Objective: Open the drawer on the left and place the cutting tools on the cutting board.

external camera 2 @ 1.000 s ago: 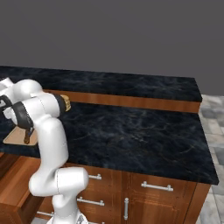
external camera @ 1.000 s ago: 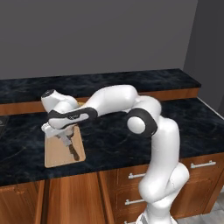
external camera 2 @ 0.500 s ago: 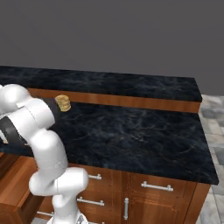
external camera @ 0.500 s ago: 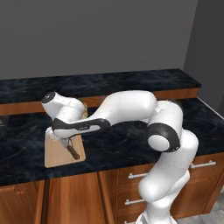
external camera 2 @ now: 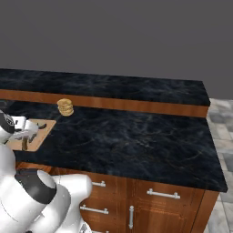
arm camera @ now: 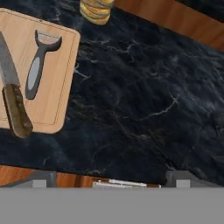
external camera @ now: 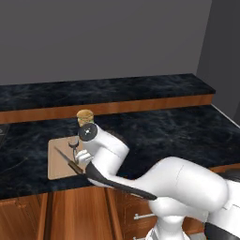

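Counter (arm camera: 144, 96): black marbled stone stretching under my hand, with a raised back ledge trimmed in wood behind it.
Cabinets (external camera 2: 159, 200): brown wood fronts below the counter edge, several with silver bar handles (external camera 2: 159, 194).
Drawer: I cannot tell from here which front is the wide one on the left, or whether it stands open.
Cutting board (arm camera: 57, 74): light-tan rectangle with rounded corners, flat on the counter near its front edge, left in my hand view.
Knife (arm camera: 13, 98): lying on the board's left part, silver blade pointing away from me, dark brown handle reaching to the board's near edge.
Peeler (arm camera: 39, 65): lying flat on the board just beside the knife, apart from it, grey handle toward me, forked metal head toward the far edge.
Round stacked item (external camera: 85, 116): small tan stack on the counter, just beyond the board's far right corner.
My gripper (arm camera: 109, 177): hanging over the counter's front edge, right of the board; my two finger tips (arm camera: 41, 178) stand wide apart with nothing between them.
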